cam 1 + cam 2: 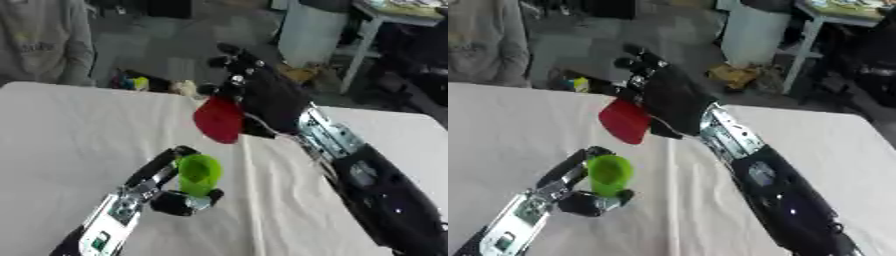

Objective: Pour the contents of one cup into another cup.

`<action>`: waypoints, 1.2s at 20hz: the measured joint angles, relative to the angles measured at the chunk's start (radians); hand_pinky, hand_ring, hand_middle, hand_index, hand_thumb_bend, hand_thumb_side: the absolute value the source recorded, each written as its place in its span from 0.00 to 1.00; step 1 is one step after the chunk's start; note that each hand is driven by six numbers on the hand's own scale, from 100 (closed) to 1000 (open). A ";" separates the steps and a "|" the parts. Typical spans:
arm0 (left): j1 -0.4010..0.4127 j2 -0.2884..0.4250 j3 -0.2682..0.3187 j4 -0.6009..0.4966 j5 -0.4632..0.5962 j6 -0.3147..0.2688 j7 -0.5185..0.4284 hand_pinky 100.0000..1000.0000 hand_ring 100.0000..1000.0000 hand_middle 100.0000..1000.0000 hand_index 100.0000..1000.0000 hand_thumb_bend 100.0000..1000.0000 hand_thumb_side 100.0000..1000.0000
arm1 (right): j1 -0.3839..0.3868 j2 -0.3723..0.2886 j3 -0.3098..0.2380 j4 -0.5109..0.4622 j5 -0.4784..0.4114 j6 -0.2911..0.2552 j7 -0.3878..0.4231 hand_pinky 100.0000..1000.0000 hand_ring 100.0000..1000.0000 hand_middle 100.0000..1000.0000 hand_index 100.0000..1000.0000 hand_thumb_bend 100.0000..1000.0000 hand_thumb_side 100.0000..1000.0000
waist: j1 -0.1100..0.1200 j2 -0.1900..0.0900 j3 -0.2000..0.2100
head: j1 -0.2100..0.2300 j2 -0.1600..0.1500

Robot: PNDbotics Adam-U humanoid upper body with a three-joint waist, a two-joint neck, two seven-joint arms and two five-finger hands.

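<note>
At the middle of the white cloth-covered table (pixel 70 130), the robot's two hands are meeting over the work. The left hand (pixel 171 192), black and silver, is coming in from about seven o'clock and is curling its fingers and thumb round a small bright green plastic cup (pixel 199 174). That green cup is standing upright with its open mouth facing up, held in the air, a little above the cloth.

Up at about one o'clock from the green cup, the right hand (pixel 667 95), black, is reaching in on a long arm from the five o'clock corner. It is holding a red plastic cup (pixel 626 121) in the air, well above the table, with its fingers wrapped round the far side of the cup. The red cup is tilting steeply, lying almost on its side, with its lower end pointing down toward the green cup. The two cups are not touching; the red one is hanging above and slightly to the one o'clock side of the green one's mouth. What is inside either cup cannot be made out, and no stream between them is showing.
</note>
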 measured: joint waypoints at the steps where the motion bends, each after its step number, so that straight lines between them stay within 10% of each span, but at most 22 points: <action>1: 0.000 0.002 0.010 0.008 -0.006 0.003 0.017 0.42 0.33 0.39 0.54 0.43 0.39 | 0.004 -0.002 0.000 -0.013 -0.019 0.005 0.004 0.86 0.74 0.27 0.67 0.00 0.00 | 0.000 0.000 -0.001 | 0.000 0.000; 14: 0.005 0.037 0.086 0.145 -0.158 0.012 0.243 0.63 0.67 0.75 0.82 1.00 0.45 | 0.034 -0.020 0.000 -0.127 -0.246 0.048 0.080 0.87 0.76 0.24 0.61 0.00 0.00 | 0.004 -0.001 -0.018 | 0.001 0.000; 24: 0.086 0.068 0.106 0.077 -0.139 -0.003 0.272 0.63 0.67 0.76 0.82 1.00 0.56 | 0.157 -0.025 -0.073 -0.104 -0.407 0.161 0.120 0.87 0.82 0.16 0.48 0.00 0.10 | 0.020 -0.001 -0.019 | 0.010 0.000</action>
